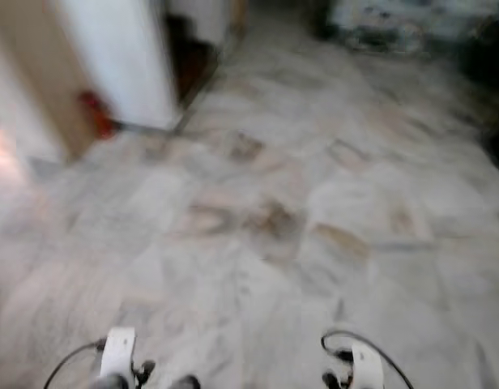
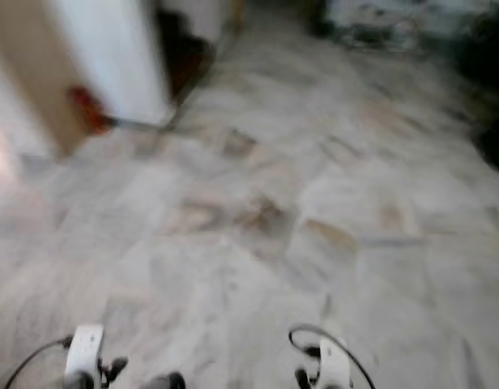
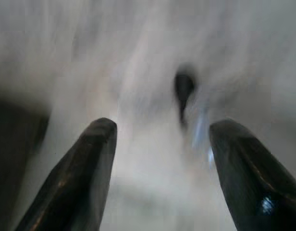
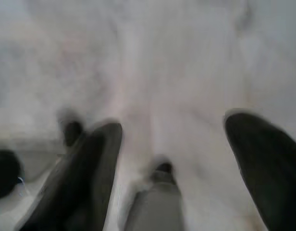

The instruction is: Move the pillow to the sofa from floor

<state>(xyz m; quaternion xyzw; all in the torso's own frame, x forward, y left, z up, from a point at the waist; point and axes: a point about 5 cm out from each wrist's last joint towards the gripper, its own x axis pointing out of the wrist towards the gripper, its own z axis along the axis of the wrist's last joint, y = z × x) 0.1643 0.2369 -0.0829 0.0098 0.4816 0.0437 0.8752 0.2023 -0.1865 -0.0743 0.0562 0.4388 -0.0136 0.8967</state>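
Grey-white marble floor, veined and blotched with brown, spreads blurred across the head views. At far left stands a white panel beside a tan board, with a small red object at their foot. A dark patterned shape lies at far right, too blurred to name. The pillow cannot be made out. Left end effector and right end effector both hang over the floor, black tapered fingers spread wide, holding nothing.
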